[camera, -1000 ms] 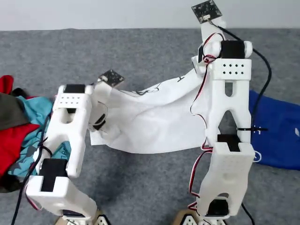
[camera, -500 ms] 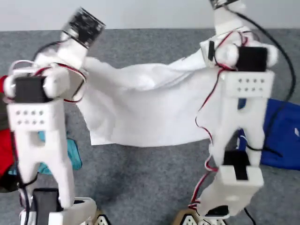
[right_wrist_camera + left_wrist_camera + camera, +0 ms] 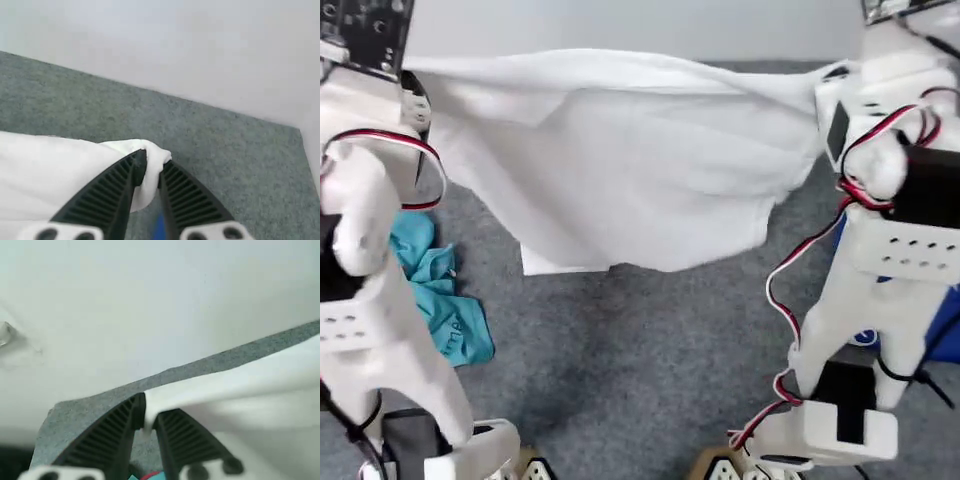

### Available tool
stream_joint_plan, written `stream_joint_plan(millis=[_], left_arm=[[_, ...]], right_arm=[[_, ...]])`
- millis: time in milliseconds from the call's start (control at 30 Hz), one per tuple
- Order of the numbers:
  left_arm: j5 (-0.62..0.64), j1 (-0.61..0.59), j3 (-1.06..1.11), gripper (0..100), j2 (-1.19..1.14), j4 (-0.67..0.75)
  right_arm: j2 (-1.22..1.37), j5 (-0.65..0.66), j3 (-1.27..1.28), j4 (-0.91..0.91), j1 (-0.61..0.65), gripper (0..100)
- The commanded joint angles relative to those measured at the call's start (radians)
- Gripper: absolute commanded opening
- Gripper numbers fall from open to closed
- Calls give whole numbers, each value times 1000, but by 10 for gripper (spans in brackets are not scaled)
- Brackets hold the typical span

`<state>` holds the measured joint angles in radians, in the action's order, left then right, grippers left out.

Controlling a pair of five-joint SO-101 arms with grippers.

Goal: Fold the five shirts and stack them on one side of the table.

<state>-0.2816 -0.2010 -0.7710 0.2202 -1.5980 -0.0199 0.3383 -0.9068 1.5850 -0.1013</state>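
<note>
A teal shirt [image 3: 445, 310] is seen crumpled on the grey table [image 3: 640, 380] beside the left arm. Beyond it, the white shirt [image 3: 620, 160] is held aloft, its long axis stretched crosswise between the arms. One upper corner is pinched in the left gripper [image 3: 149, 415] and the other in the right gripper [image 3: 152, 165], and the lower edge is left hanging toward the table. A second ago the shirt was bunched low between the arms. It has since been lifted and pulled wide.
</note>
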Motion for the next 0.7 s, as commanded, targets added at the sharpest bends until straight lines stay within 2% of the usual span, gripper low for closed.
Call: stream_joint_plan(millis=[0, 167, 433, 667], left_arm=[[6, -14, -87, 6, 60, -71], [6, 20, -117, 6, 104, -153], [6, 21, -114, 6, 255, -155], [-21, 18, -82, 6, 308, -157]], right_arm=[[-76, 2, -78, 31, -33, 9], [-93, 3, -77, 42, -38, 9], [-74, 3, -64, 44, -38, 9], [47, 2, -26, 147, -30, 9]])
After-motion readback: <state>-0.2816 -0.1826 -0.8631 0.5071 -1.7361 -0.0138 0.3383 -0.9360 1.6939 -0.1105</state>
